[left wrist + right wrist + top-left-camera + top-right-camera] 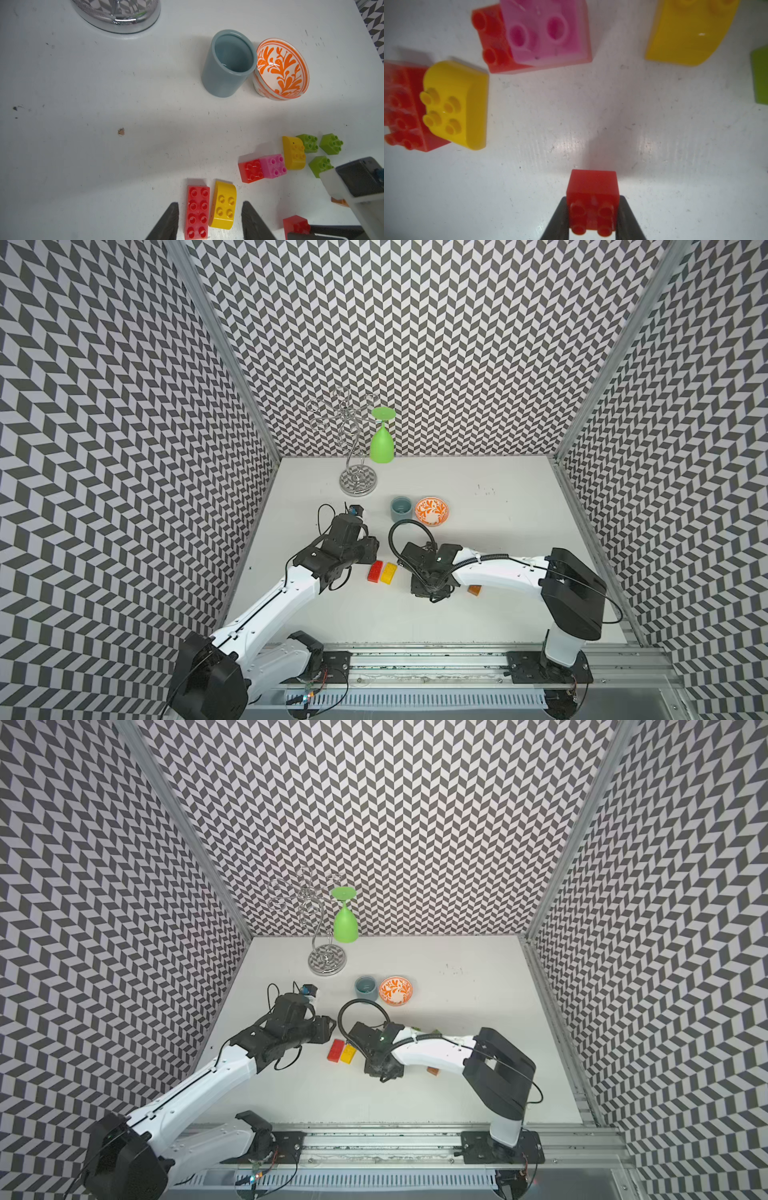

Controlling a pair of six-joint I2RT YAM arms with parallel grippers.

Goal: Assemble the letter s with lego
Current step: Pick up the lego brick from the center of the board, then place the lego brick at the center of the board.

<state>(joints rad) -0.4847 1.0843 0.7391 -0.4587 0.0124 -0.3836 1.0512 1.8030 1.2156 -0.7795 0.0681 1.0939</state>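
Seen from above, the right arm (pixel 498 576) lies across the table (pixel 519 497) right of centre in both top views; beneath it only a sliver of an orange brick (pixel 474 590) peeks out. At the left wrist, the long red brick (pixel 196 212) and the chrome stand base (pixel 116 14) run off the frame, and the left gripper (pixel 209 209) shows just two dark tips. At the right wrist, the long red brick is blurred, while a yellow brick (pixel 691 31) and a green brick (pixel 761 74) are cropped.
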